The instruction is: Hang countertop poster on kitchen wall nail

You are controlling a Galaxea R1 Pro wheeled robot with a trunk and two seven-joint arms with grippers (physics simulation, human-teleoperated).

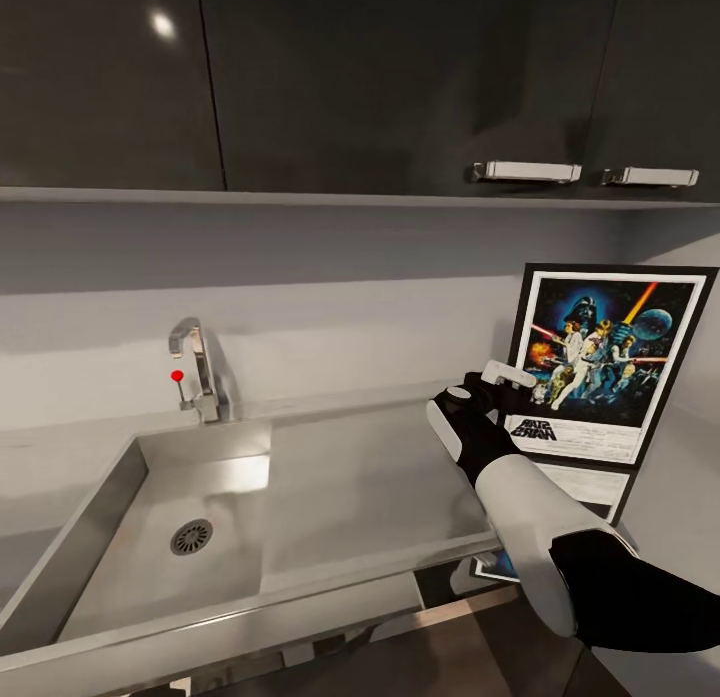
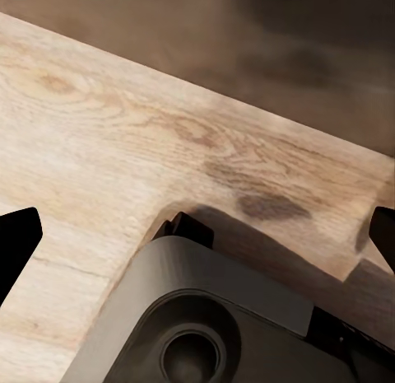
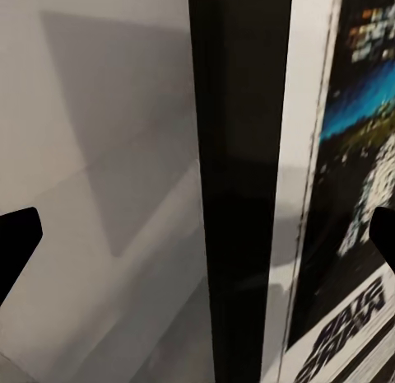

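Note:
The poster point(image 1: 600, 362) stands upright on the light-grey kitchen countertop point(image 1: 680, 487) at the right, leaning on the wall. It has a black frame, a white border and dark blue art. My right gripper point(image 1: 505, 377) is at the poster's left edge, roughly at mid-height. Seen from the right wrist, the poster point(image 3: 329, 152) shows its black frame edge between the spread fingertips point(image 3: 18, 243) of the open right gripper point(image 3: 197, 243). My left gripper point(image 2: 197, 235) hangs open over wooden floor, holding nothing. The wall nails are out of view.
A steel sink point(image 1: 110, 537) with a chrome tap point(image 1: 200, 367) is set in the worktop left of the poster. Dark wall cabinets point(image 1: 400, 77) with metal handles point(image 1: 527, 171) hang overhead. The robot's grey base point(image 2: 206, 317) sits below the left gripper.

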